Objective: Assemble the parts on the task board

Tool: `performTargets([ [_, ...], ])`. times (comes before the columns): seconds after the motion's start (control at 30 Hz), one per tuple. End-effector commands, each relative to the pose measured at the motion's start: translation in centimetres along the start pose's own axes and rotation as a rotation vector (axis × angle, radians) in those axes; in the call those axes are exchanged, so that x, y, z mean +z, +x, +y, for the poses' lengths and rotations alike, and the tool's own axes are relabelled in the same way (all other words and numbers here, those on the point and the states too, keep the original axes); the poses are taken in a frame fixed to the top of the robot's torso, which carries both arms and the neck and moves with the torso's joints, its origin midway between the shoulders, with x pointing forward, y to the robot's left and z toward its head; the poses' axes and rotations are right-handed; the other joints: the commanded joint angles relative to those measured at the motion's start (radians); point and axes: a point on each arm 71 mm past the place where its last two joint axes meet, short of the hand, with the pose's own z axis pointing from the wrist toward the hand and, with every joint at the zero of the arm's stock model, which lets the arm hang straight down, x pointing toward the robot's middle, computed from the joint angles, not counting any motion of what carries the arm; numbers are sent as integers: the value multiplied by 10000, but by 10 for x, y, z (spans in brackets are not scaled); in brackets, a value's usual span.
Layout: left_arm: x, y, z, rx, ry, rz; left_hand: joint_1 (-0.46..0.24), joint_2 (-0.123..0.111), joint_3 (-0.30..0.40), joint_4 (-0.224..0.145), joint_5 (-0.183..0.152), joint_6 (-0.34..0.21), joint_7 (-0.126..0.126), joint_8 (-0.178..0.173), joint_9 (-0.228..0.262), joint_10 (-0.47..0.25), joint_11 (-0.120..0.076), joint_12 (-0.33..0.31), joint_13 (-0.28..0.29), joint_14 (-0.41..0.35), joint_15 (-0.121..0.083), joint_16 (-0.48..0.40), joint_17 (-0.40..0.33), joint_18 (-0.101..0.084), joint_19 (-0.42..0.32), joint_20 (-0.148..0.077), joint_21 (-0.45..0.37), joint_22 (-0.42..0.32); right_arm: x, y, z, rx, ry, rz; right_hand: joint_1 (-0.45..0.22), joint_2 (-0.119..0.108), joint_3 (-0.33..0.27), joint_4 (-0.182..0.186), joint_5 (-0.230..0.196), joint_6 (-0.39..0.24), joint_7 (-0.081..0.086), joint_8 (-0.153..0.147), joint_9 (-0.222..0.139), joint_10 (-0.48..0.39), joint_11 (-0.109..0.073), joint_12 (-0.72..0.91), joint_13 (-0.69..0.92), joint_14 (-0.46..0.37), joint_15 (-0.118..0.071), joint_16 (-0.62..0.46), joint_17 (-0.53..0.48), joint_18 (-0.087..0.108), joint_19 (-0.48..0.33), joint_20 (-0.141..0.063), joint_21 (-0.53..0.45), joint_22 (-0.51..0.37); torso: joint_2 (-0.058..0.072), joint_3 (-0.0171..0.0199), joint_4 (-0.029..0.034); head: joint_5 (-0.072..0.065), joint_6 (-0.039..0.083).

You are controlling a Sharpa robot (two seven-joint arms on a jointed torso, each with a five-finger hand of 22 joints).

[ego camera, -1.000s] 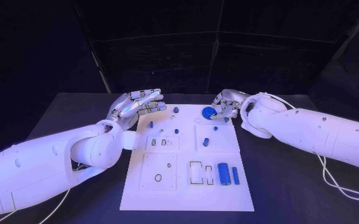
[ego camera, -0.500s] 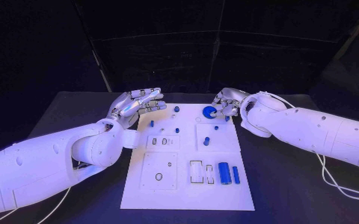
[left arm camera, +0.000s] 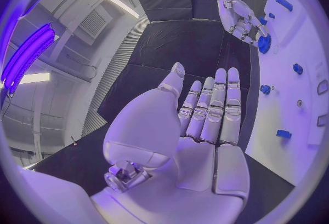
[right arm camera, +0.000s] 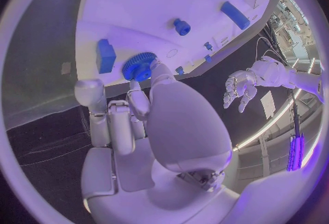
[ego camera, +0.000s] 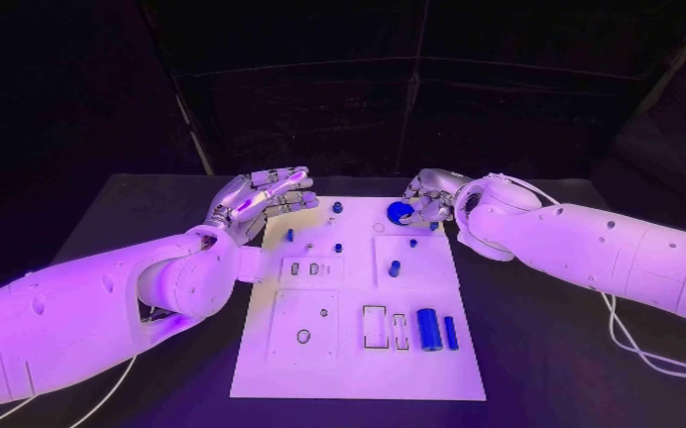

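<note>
Near edge of the task board (ego camera: 358, 378): two blue cylinders lie side by side, the thicker cylinder (ego camera: 427, 330) just beside the thin cylinder (ego camera: 450, 333), both well apart from either hand. Next to them are rectangular slots (ego camera: 386, 329), and a recessed plate with an oval hole (ego camera: 303, 336) sits toward the left arm's side.

Mid board: an upright blue peg (ego camera: 394, 269) stands in a square panel, with small blue pegs (ego camera: 339, 248) further up. None touch any fingers.

Far end, right side: right hand (ego camera: 429, 200) is closing around a blue gear (ego camera: 400, 212) at its fingertips (right arm camera: 154, 65). The gear sits at the very tips, toothed rim showing beyond them, close by the board's far corner. I can't tell whether it touches the board. A blue block (right arm camera: 106, 55) lies just beside the gear, off to one side of the fingers, and a blue stud (right arm camera: 181, 27) stands further out beyond the tips.

Far end, left side: left hand (ego camera: 261, 200) hovers at the board's far left corner, holding nothing. Fingers (left arm camera: 216, 106) are extended side by side, thumb apart, with the board edge just beyond them. The nearest part, a small blue peg (left arm camera: 265, 89), is near the tips but not touching.
</note>
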Motion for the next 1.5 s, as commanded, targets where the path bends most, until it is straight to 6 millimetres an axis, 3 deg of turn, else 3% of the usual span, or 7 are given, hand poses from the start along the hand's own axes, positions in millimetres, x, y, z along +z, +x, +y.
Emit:
performTargets([
  [0.03, 1, 2, -1, -29, 10, 153, -19, 43, -7, -57, 44, 22, 317, -63, -4, -25, 61, -42, -6, 64, 34, -52, -10, 33, 48, -8, -64, -11, 1, 1, 1, -466, 28, 217, 96, -6, -16, -66, -20, 40, -10, 10, -7, 60, 2, 68, 25, 813, 15, 42, 1465, -89, 55, 13, 59, 29, -3, -4, -3, -20, -18],
  [0.3, 1, 2, -1, -39, -9, 171, -19, 43, -7, -57, 44, 22, 317, -63, -4, -25, 61, -42, -6, 64, 34, -52, -10, 33, 48, -8, -64, -11, 3, 2, 5, -639, 23, 186, 111, 8, -16, -85, -19, 48, -4, 7, -7, 97, 5, 115, 96, 821, 16, 59, 1509, -103, 91, 13, 102, 106, -5, 3, -2, -14, -38],
  [0.53, 1, 2, -1, -44, -27, 180, -27, 44, -4, -60, 44, 21, 317, -66, -4, -23, 61, -46, -6, 65, 35, -58, -11, 33, 52, -8, -71, -14, 4, 2, 7, -648, 15, 23, 118, 333, 54, -124, -14, 668, -113, 286, 80, 315, -81, 362, 480, 828, -40, 83, 1557, -117, 146, -23, 205, 236, -2, 1, 2, -9, -51],
  [0.63, 1, 1, 0, -46, -37, 183, -27, 44, -4, -60, 44, 21, 317, -66, -4, -23, 61, -46, -6, 65, 35, -58, -11, 33, 52, -8, -71, -14, 5, 1, 8, -664, 25, -86, 236, 622, 259, -191, -845, 1124, -235, 457, 125, 591, -188, 628, 904, 827, -129, 87, 1565, -123, 170, -94, 250, 295, -4, 0, -2, -6, -53],
  [0.73, 1, 1, 0, -49, -52, 187, -27, 44, -4, -60, 44, 21, 317, -66, -4, -23, 61, -46, -6, 65, 35, -58, -11, 33, 52, -8, -71, -14, 5, -1, 8, -765, 60, -318, 339, 766, 459, -281, -1020, 1551, -380, 603, 184, 870, -309, 897, 1349, 833, -223, 98, 1598, -141, 221, -173, 315, 409, 0, 4, -9, 4, -53],
  [1.17, 1, 1, 0, -54, -95, 196, -34, 46, 1, -64, 45, 13, 317, -71, -5, -21, 61, -50, -6, 67, 35, -63, -13, 33, 57, -8, -78, -17, 3, -4, 18, -1120, -132, -1068, 415, 740, 724, -448, -946, 1916, -543, 619, 230, 1160, -466, 1151, 1807, 866, -369, 151, 1759, -193, 354, -321, 458, 673, -6, 6, 0, 5, -47],
  [1.5, 1, -1, 0, -43, -113, 170, -33, 47, 4, -67, 45, -13, 317, -75, -7, -21, 61, -51, -6, 68, 35, -65, -14, 33, 59, -8, -81, -18, -13, -4, 55, -1071, -1360, -1903, 302, 650, 843, -443, -670, 1854, -503, 438, 191, 1170, -441, 1141, 1842, 885, -363, 182, 1852, -209, 386, -340, 495, 727, -7, 0, -6, 27, -5],
])
